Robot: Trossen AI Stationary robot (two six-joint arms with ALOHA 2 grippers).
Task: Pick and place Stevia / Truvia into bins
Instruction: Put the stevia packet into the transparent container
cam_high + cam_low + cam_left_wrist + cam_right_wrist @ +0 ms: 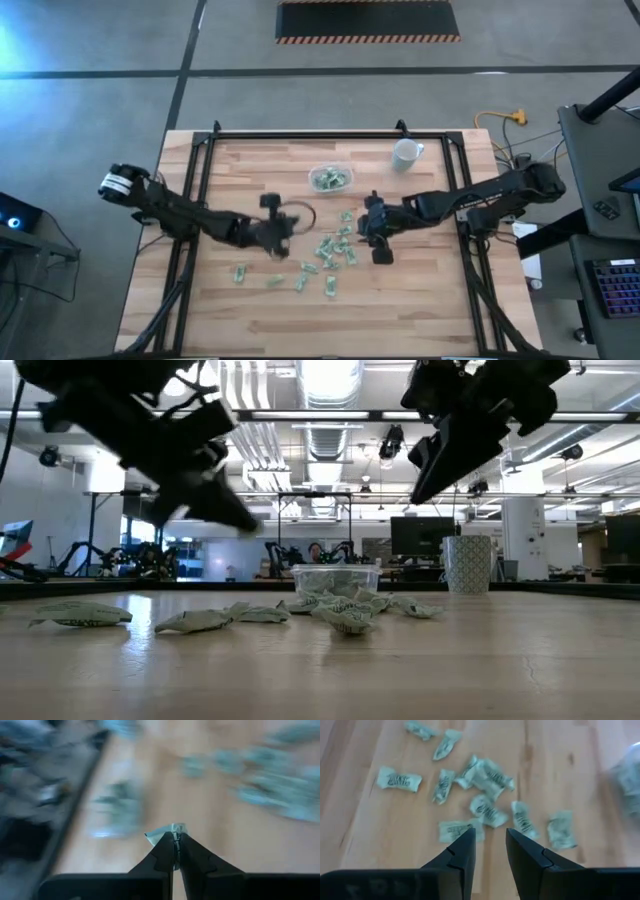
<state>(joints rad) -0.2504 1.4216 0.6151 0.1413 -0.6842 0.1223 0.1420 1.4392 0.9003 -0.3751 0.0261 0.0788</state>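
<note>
I've got the left gripper (175, 837) pressed together on one Stevia packet (167, 830), just a corner of paper poking past the tips, lifted off the table (420, 320) w/ the arm mid-table, short of the clear bin (331, 179). Right gripper (489, 840) is spread, empty, hanging over the loose packets (485, 795) scattered near table centre, a few more lying toward the front-left. Bin sits toward the back, next to the white cup (405, 153), already w/ some packets inside. Handling, as I judge it: these are v. light, thin, soft paper, crinkled, no real stiffness, so they'll flop and may slip if pinched at an edge only. I'd pinch across the flat middle or a raised crumpled fold. Where they overlap I risk grabbing two, so I'd go for an isolated one first.
</note>
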